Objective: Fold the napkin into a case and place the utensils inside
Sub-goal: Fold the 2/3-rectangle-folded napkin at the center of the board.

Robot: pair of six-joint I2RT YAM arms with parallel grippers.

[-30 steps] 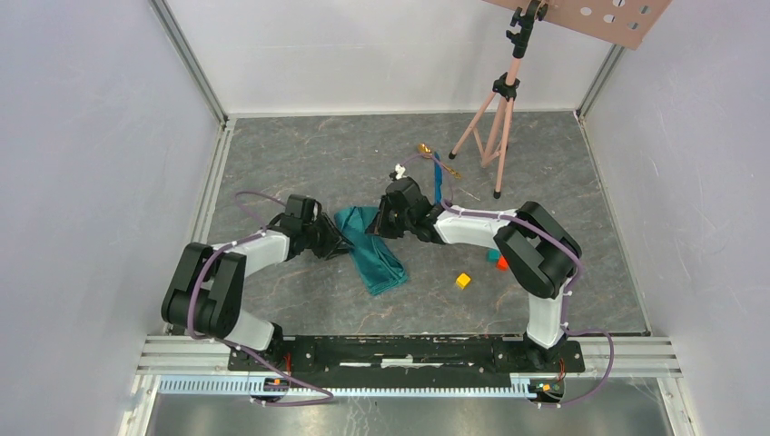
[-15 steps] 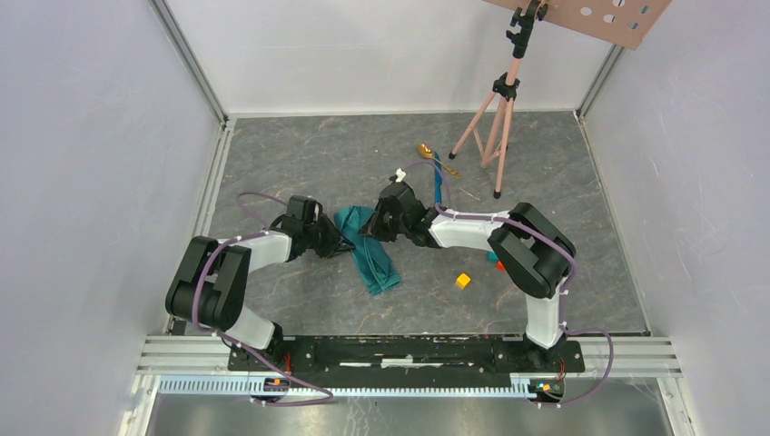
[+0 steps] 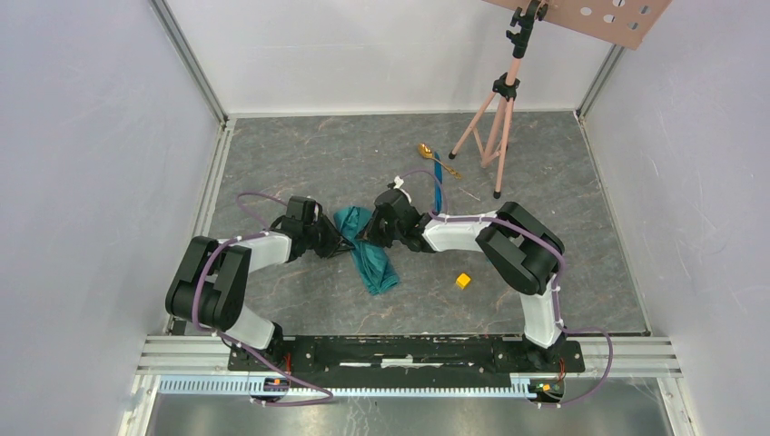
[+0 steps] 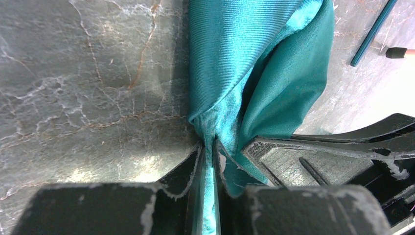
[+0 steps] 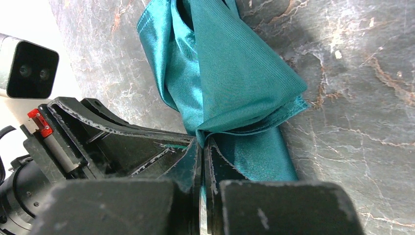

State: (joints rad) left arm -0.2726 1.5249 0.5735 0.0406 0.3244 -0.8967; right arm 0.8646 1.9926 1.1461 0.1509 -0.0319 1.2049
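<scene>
- We see the napkin, a teal-green shiny cloth, bunched into a long narrow strip in the middle of the table, running from far left to near right.
- Its far part is gathered into loose folds, pinched from the left by the left gripper and from the right by the right gripper; the near end lies flat.
- We find the gold spoon farther back and to the right, well apart from the napkin, bowl pointing far left.
- The slim blue knife lies there too, running near to far; it seems to cross the spoon's handle.
</scene>
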